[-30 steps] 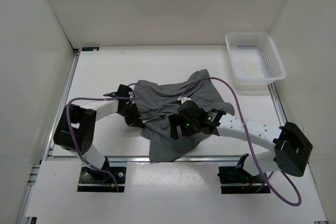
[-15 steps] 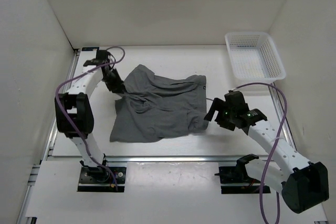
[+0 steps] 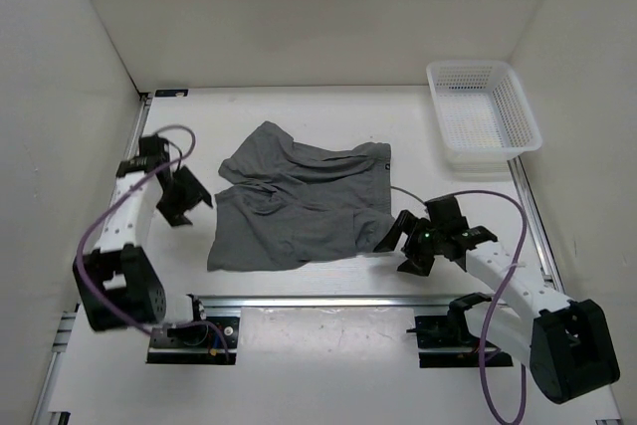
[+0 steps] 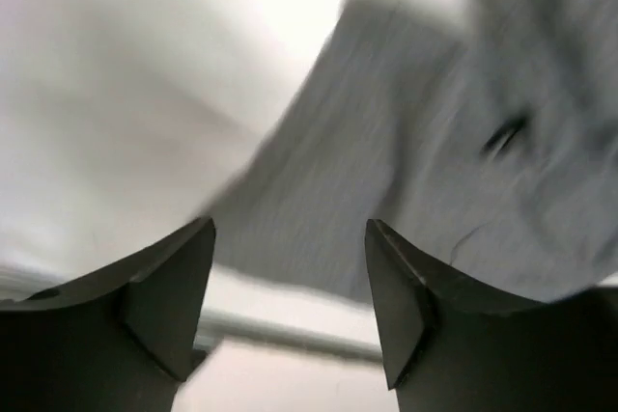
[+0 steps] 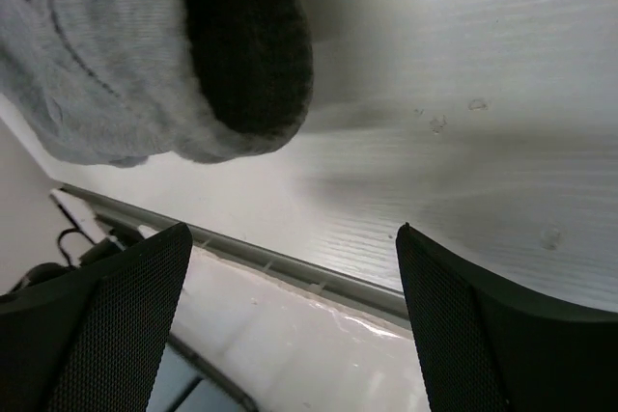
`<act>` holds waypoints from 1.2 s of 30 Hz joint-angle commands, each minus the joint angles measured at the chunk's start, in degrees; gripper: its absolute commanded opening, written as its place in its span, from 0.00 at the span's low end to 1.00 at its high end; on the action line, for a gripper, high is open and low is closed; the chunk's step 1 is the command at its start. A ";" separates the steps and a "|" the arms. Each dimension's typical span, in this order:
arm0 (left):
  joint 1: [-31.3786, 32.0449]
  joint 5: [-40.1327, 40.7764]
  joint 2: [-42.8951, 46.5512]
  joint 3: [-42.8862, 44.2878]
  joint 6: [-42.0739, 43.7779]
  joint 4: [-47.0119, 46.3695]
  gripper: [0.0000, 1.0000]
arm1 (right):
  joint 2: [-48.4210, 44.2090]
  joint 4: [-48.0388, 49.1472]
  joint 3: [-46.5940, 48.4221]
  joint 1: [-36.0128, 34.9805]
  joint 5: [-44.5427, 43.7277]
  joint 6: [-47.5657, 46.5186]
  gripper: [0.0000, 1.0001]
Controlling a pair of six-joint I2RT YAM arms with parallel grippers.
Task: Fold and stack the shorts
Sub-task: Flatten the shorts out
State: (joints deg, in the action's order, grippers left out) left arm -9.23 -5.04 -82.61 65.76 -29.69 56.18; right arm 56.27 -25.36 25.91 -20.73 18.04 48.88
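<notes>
Grey shorts (image 3: 299,208) lie loose on the desk (image 3: 328,114), with both hands spread and empty on either side.

The shorts sit near the middle of the desk, laid out mostly flat but rumpled, with creases bunched toward their far-left part and one corner reaching the near left. The left hand (image 4: 290,229) hovers just left of the cloth, its fingers (image 4: 159,287) held wide apart with nothing between them; its wrist view is blurred and shows grey fabric beyond the tips. The right hand (image 5: 292,231) is low at the near-right corner of the shorts, its fingers likewise parted and holding nothing, with a fold of fabric just ahead of them. A white mesh basket (image 3: 484,114) stands at the far right, well apart from the shorts.
</notes>
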 commanded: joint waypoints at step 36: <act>6.42 -3.84 -5.35 -4.09 -18.21 -4.95 0.10 | 25.98 4.55 25.48 10.27 -1.87 -7.91 0.00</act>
State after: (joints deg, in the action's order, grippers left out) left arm -2.81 -9.32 -87.22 53.04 -48.80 52.36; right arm 79.99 -18.76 43.90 -11.79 16.69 45.45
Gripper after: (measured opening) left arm 0.154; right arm 0.111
